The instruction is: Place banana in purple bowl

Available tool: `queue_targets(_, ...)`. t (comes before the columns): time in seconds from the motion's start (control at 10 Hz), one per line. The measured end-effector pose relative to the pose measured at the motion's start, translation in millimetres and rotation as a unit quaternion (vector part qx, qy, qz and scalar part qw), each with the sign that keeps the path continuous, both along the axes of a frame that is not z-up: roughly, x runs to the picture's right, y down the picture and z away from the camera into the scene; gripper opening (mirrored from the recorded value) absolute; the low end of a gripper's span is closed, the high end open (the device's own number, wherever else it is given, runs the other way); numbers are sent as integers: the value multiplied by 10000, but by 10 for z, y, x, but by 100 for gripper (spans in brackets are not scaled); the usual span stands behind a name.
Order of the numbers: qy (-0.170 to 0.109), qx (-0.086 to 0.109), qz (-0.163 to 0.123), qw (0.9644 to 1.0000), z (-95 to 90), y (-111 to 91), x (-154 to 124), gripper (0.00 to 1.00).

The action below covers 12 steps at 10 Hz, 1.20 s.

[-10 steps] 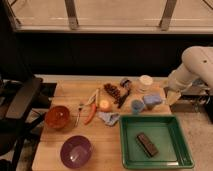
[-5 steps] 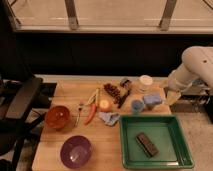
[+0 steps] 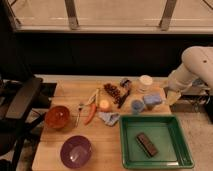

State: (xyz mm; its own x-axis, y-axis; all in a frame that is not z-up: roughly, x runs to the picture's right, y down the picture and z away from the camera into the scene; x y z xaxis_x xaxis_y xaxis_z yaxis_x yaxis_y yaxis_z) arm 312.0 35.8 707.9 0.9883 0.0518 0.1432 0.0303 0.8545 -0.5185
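The banana is slender and pale yellow. It lies on the wooden table just above the orange carrot, left of a small round yellow-orange fruit. The purple bowl stands empty at the table's front left. My gripper is at the end of the white arm, at the table's right edge beside a blue item. It is far to the right of the banana and holds nothing that I can see.
An orange-red bowl stands left of the carrot, with a fork between them. A green tray at the front right holds a dark bar. Dark grapes, a white cup, blue items and a cloth crowd the middle.
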Motion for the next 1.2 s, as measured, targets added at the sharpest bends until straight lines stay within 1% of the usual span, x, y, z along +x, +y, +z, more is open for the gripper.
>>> queue_targets(0.1,-82,56,-132,9999,-5,-29,-15,65)
queue_targets(0.2,-242,151,-378,9989,7,-65,-91,65)
queue_targets(0.3,-433,277,-681,9964,25,-108,-228,65)
queue_targets(0.4,-616,406,-995,9923,45,-143,-409,65)
queue_targets(0.5,-803,518,-1282,9871,65,-172,-625,65)
queue_targets(0.6,-1072,642,-1632,9787,94,-207,-950,65)
queue_targets(0.7,-1316,735,-1868,9708,110,-228,-1221,65)
queue_targets(0.8,-1500,778,-1983,9655,106,-236,-1413,65)
queue_targets(0.9,-1663,801,-2028,9617,98,-245,-1586,65)
queue_targets(1.1,-1613,803,-2030,9625,99,-243,-1531,65)
queue_targets(1.2,-1631,802,-2038,9620,101,-247,-1556,65)
